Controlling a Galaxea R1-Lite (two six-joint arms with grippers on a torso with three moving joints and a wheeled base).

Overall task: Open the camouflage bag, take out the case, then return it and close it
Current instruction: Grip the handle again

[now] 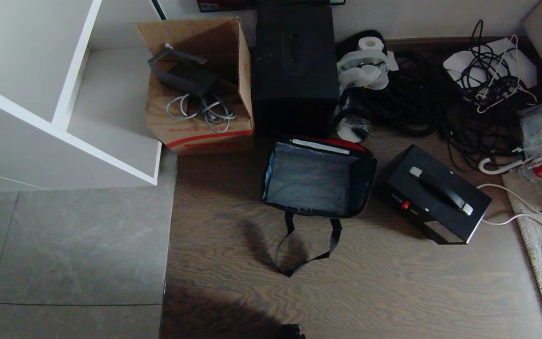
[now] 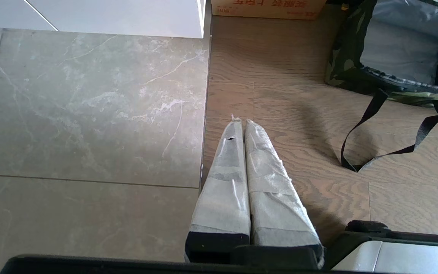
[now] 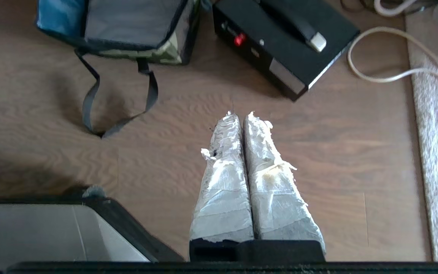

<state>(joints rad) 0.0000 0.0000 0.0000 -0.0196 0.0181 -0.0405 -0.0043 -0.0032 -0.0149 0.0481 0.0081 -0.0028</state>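
Progress stood near halfway: the camouflage bag [image 1: 318, 176] lay unzipped and empty on the wooden floor, and the case [image 1: 435, 193] rested on that floor just beside it. Returning the case and zipping up remained. Both the right gripper [image 3: 241, 116] and left gripper [image 2: 240, 122] hung clenched on nothing, bag and case lying ahead of their fingers.
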